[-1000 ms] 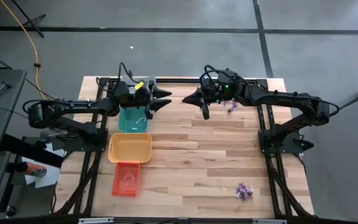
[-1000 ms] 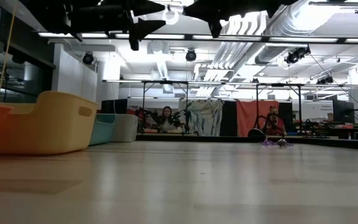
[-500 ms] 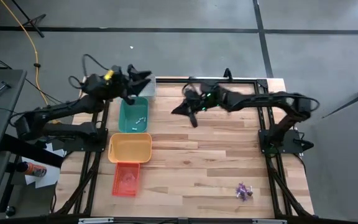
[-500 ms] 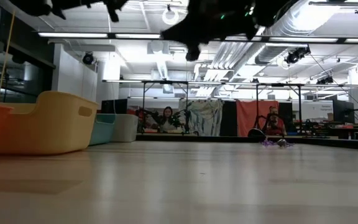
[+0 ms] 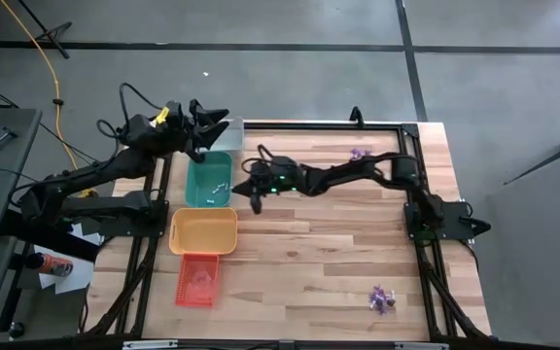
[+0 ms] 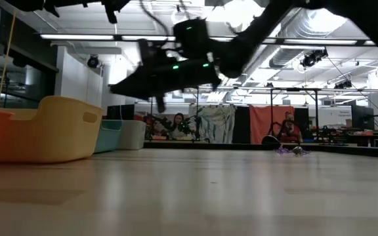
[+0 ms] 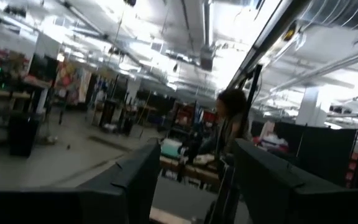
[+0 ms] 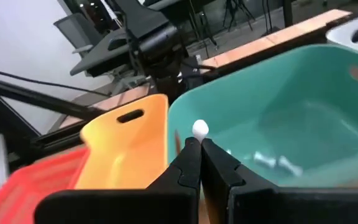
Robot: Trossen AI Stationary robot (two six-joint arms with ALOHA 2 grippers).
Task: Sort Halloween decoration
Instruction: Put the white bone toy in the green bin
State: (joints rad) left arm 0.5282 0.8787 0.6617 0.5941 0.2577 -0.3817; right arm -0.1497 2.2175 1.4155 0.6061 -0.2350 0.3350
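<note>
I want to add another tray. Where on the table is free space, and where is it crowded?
Free: the wide bare wood between the yellow tray and the purple trinkets near the front right. Crowded: the left edge, where the teal tray, yellow tray and orange tray stand in a row, with the right hand beside the teal tray.

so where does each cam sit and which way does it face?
High: overhead, straight down on the table; both arms.
Low: table height, across the wood into the room; arms overhead.
Left wrist: past open left end effector into the room.
Right wrist: past shut right end effector, whitish trinket at its tips.
Shared: teal tray, high and right wrist.
</note>
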